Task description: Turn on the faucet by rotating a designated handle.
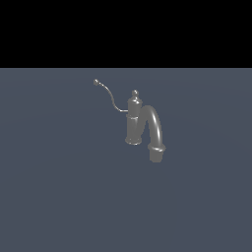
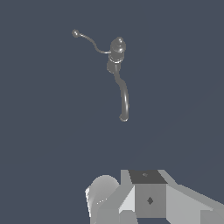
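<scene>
While only blocky pale-grey and dark housing parts of the tool [image 2: 146,199] show at the edge of the wrist view, its fingertips lie outside the picture, so whether it is released or clenched cannot be told. It does not appear in the exterior view at all. It hangs well apart from the faucet [image 1: 134,120], touching nothing.

Out from the tool lies a bare stretch of the desk [image 1: 59,197], a flat, matte, slate-blue surface with no texture. On it stands the faucet, dull grey metal with a soft sheen. Its post is an upright cylinder, flared at the foot and capped with a small knob. A thick arched spout [image 1: 155,128] springs from the post, bends over, and comes down toward the exterior view's right, ending in a wider collar just above the desk.

From the post's upper part the handle [image 1: 109,95] runs off toward the exterior view's left. It is a thin, wire-like lever with a gentle S-curve, rising to a tiny ball tip, clear of the desk.
</scene>
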### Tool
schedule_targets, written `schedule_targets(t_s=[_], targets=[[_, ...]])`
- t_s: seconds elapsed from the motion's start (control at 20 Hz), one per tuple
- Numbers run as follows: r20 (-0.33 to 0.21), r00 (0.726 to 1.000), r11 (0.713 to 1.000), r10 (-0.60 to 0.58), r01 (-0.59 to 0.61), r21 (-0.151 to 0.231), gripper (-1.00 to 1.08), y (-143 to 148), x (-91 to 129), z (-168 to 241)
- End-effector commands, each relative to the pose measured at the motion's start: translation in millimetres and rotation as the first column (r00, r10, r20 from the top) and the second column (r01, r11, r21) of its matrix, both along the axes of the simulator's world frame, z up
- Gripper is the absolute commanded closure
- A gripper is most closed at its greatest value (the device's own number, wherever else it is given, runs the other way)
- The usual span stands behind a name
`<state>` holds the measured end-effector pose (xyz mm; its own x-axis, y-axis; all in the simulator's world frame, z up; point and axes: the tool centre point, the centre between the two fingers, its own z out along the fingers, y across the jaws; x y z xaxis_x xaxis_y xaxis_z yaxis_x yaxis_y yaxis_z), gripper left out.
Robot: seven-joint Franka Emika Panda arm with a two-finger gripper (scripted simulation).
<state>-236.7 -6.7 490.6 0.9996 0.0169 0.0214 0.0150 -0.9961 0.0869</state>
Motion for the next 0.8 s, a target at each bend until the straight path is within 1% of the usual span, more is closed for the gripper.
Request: schedule_targets(t_s=[0.0, 0.2, 0.4, 0.55, 0.75], targets=[[0.002, 1.0, 1.0, -0.026, 0.026, 0.001, 1.08, 1.0, 6.6, -1.1], [0.006, 0.996, 0.996, -0.084, 0.084, 0.004, 1.08, 3.4, 21.4, -3.9], [0.011, 0.987, 0.987, -0.16, 0.16, 0.009, 1.08, 6.8, 40.8, -8.6], [0.016, 0.974, 0.974, -0.226, 0.226, 0.013, 1.08, 10.0, 57.8, -13.5], [0.02, 0.95, 0.95, -0.312, 0.312, 0.02, 1.08, 14.6, 80.5, -21.5]])
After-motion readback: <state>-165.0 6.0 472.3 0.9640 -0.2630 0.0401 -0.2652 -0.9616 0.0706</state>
